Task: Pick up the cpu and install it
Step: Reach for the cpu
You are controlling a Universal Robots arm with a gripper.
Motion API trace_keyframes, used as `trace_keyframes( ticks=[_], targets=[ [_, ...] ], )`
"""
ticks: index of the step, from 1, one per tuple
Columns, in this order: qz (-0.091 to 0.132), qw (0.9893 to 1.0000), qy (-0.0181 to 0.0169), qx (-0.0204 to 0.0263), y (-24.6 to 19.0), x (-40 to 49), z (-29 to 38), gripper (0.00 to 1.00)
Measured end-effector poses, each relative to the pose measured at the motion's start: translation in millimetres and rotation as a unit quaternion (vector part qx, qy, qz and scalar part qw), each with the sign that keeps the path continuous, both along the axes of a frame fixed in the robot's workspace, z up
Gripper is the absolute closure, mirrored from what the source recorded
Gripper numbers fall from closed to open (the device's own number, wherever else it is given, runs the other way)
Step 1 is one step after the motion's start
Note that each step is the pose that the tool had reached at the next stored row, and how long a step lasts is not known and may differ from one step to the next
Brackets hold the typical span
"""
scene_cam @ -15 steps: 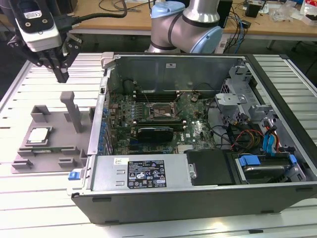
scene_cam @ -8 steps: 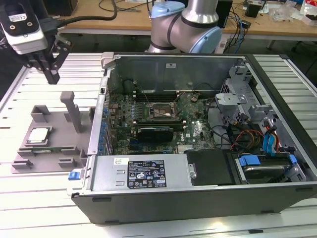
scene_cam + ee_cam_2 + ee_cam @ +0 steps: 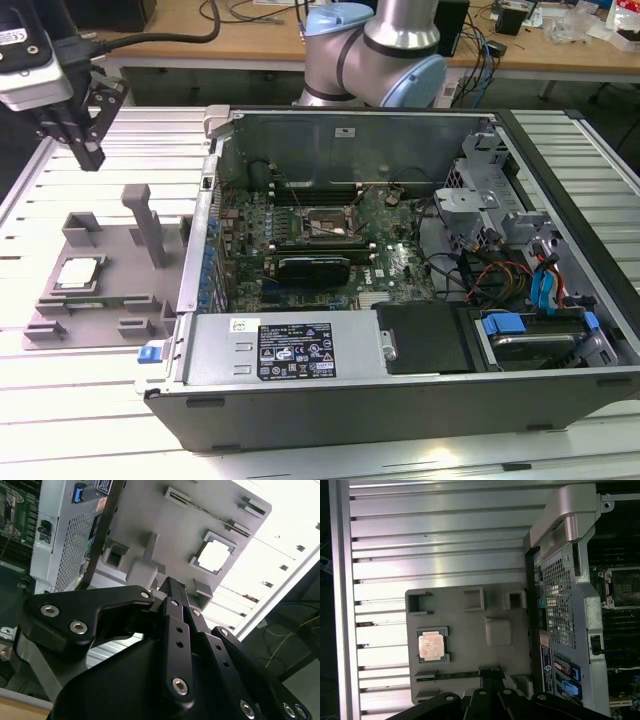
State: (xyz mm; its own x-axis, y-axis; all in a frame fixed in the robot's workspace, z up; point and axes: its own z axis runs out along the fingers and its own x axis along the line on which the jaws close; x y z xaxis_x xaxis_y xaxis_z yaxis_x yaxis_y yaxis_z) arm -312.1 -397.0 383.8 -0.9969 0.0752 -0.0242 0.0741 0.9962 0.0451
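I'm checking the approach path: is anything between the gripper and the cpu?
Nothing visible does. The cpu lies uncovered in the tray, and the gripper hangs in open air. The tray's post stands off to the cpu's side.

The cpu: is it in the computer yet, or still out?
Out. The cpu lies flat in its pocket on the grey tray, beside the open computer case.
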Motion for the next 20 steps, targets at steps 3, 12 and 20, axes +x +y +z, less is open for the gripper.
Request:
trace_keyframes(
  ticks=[3,12,20],
  targets=[
    [0.000,1.0000,0.0000,0.0000,0.1,-10.3,-2.5,0.89],
    [0.000,1.0000,0.0000,0.0000,0.1,-25.4,-33.8,0.89],
    [0.000,1.0000,0.0000,0.0000,0.1,-32.8,-57.7,0.89]
  ],
)
